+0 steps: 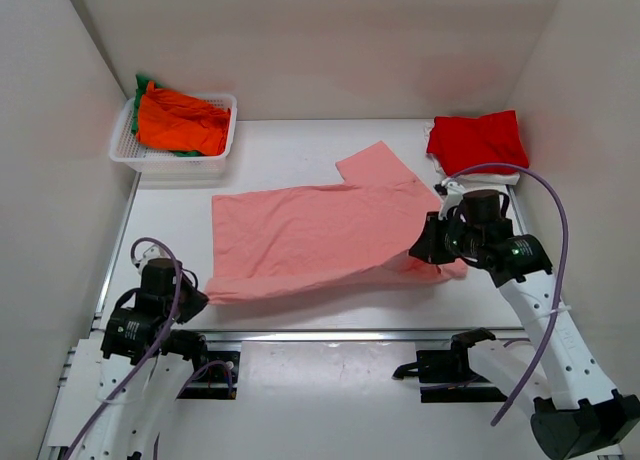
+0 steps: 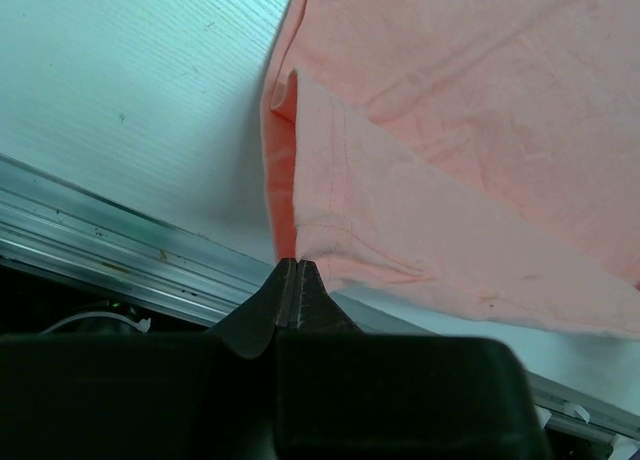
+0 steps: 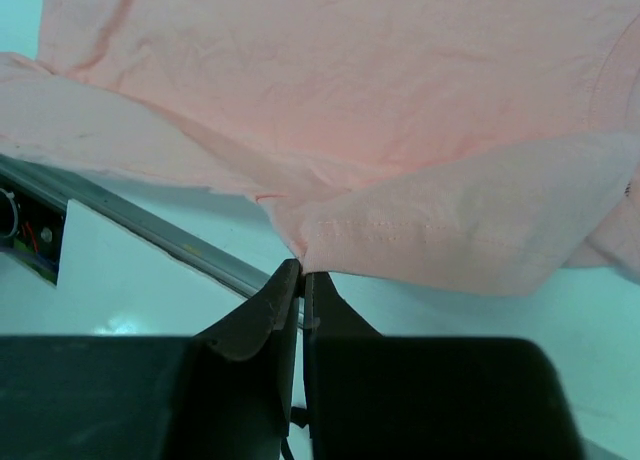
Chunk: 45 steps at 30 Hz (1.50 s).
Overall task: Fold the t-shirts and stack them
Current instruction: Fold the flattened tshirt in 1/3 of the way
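A large salmon-pink t-shirt (image 1: 320, 230) lies spread across the middle of the table, one sleeve pointing to the back. My left gripper (image 1: 196, 298) is shut on its near left corner (image 2: 296, 242), with the near hem lifted off the table. My right gripper (image 1: 428, 246) is shut on its near right corner (image 3: 330, 242) and holds it raised. A folded bright red t-shirt (image 1: 476, 140) lies at the back right. An orange t-shirt (image 1: 182, 122) lies on a green one (image 1: 143, 84) in the basket.
A white latticed basket (image 1: 128, 152) stands at the back left. A metal rail (image 1: 350, 333) runs along the table's near edge, also seen in the left wrist view (image 2: 110, 240) and the right wrist view (image 3: 150, 230). White walls close in three sides.
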{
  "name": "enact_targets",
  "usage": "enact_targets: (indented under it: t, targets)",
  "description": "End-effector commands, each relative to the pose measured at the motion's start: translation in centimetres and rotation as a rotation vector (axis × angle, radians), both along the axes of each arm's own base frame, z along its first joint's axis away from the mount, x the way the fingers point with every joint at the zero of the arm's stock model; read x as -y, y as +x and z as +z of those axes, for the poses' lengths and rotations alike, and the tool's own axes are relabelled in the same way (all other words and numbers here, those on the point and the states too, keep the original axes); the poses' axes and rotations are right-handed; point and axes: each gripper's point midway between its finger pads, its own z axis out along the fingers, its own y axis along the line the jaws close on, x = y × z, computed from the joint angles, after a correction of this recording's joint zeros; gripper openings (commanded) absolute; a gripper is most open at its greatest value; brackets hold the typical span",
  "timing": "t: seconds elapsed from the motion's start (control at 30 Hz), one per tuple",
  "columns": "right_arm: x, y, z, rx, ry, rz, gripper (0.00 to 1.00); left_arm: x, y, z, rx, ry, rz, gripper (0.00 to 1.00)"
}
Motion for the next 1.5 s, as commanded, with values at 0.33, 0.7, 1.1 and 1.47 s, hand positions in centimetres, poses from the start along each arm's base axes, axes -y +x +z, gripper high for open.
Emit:
enact_targets:
  t: [0.33,0.7,1.1,1.47]
  targets:
    - [-1.9,2.8,-2.4,-0.063,-0.041,0.146,0.0,0.3,1.9,-3.1,-0.072,-0.023,0.08,0.0]
    - [-2.4,9.7,-3.8,-0.052,-0.153,0.164,0.0,-1.2,3.5,-4.4,-0.046,-0.036,0.264,0.0]
    - [-4.1,14.5,-4.9,-0.076,-0.132,0.167,0.0,-2.2,8.8,-4.4,0.036,-0.016,0.306,0.0]
    - [-2.8,18.7,-7.1,-0.094,-0.11,0.075,0.0,-3.4,12.4,-5.5,0.099,0.02,0.319,0.46]
